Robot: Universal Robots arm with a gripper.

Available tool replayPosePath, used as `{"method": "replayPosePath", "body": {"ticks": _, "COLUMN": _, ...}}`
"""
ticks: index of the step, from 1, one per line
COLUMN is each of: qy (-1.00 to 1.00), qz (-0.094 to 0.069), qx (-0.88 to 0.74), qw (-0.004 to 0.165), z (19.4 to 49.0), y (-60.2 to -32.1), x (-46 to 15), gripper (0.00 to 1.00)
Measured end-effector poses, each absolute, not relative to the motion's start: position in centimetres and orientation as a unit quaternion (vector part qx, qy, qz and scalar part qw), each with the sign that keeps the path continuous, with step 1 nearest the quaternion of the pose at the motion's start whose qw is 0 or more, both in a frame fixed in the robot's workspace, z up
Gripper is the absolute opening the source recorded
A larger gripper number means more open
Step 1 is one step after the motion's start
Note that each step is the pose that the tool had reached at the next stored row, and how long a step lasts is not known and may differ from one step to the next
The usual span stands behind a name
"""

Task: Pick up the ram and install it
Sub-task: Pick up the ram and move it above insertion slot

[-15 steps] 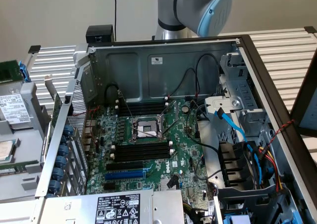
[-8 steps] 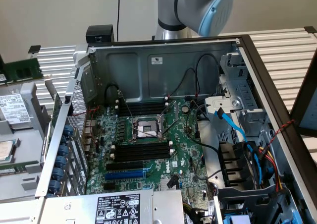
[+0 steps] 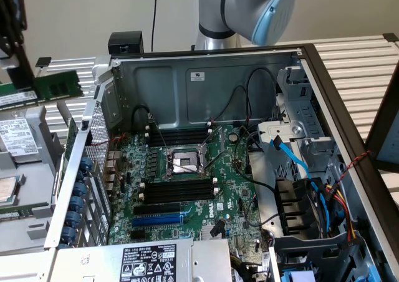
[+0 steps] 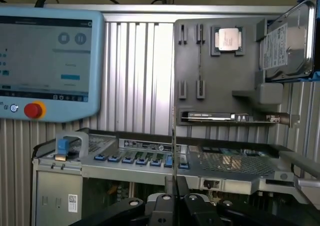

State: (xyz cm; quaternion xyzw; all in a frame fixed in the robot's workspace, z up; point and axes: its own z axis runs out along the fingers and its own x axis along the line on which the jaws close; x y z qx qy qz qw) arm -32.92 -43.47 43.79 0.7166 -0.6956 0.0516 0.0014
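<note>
My gripper (image 3: pixel 24 76) is at the exterior view's far left, outside the open computer case (image 3: pixel 206 70), and is shut on the ram (image 3: pixel 59 85). The ram is a long green stick with a white label strip, held in the air above a grey parts holder (image 3: pixel 28 163). In the wrist view the ram (image 4: pixel 173 136) shows edge-on as a thin line rising from between the black fingers (image 4: pixel 162 203) of the gripper (image 4: pixel 174 196). Inside the case, long black memory slots (image 3: pixel 177 189) lie on the green motherboard (image 3: pixel 230 182) on both sides of the CPU socket (image 3: pixel 181 161).
A blue slot (image 3: pixel 159 219) lies nearer the power supply (image 3: pixel 146 260). Drive cages and loose cables (image 3: pixel 299 163) fill the case's right side. The wrist view shows a teach pendant (image 4: pixel 47 61), a hard drive (image 4: pixel 290 43) and a CPU chip (image 4: pixel 228 38) on the grey holder (image 4: pixel 220 81).
</note>
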Motion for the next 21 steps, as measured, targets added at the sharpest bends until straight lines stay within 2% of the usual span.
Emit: {"method": "replayPosePath", "body": {"ticks": 21, "qy": -0.696, "qz": 0.056, "qx": 0.716, "qw": -0.002, "z": 43.6, "y": -43.5, "x": -23.4, "gripper": 0.12}}
